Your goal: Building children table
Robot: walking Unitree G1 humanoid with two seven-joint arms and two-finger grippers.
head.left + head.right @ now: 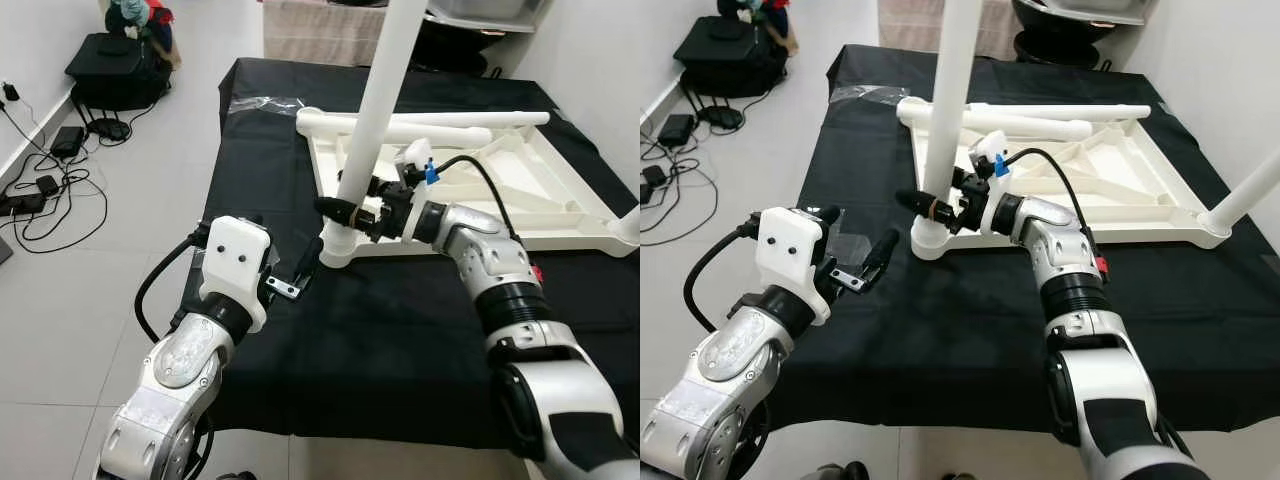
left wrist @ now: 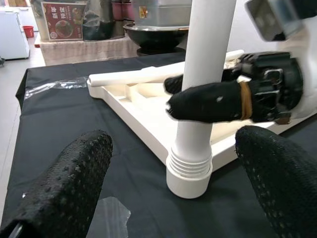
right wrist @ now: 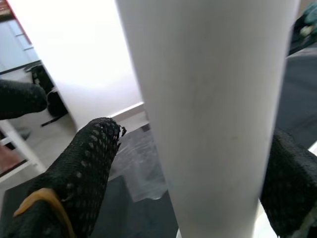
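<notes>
The white children's table [image 1: 540, 190] lies upside down on a black-covered table [image 1: 400, 330]. One white leg [image 1: 375, 100] stands upright in the near-left corner socket [image 2: 189, 178]. My right gripper [image 1: 338, 212] is open around this leg just above the socket, one finger in front and one behind. My left gripper [image 1: 860, 228] hovers open to the left of the socket, fingers pointing at it and apart from it. Two loose white legs [image 1: 420, 125] lie across the far side of the frame. Another leg [image 1: 1250, 195] sticks up at the right corner.
A clear plastic bag [image 1: 265, 102] lies on the cloth at the far left, and a scrap of clear wrap [image 2: 111, 218] below my left gripper. On the floor to the left are a black bag [image 1: 110, 70] and cables [image 1: 50, 190].
</notes>
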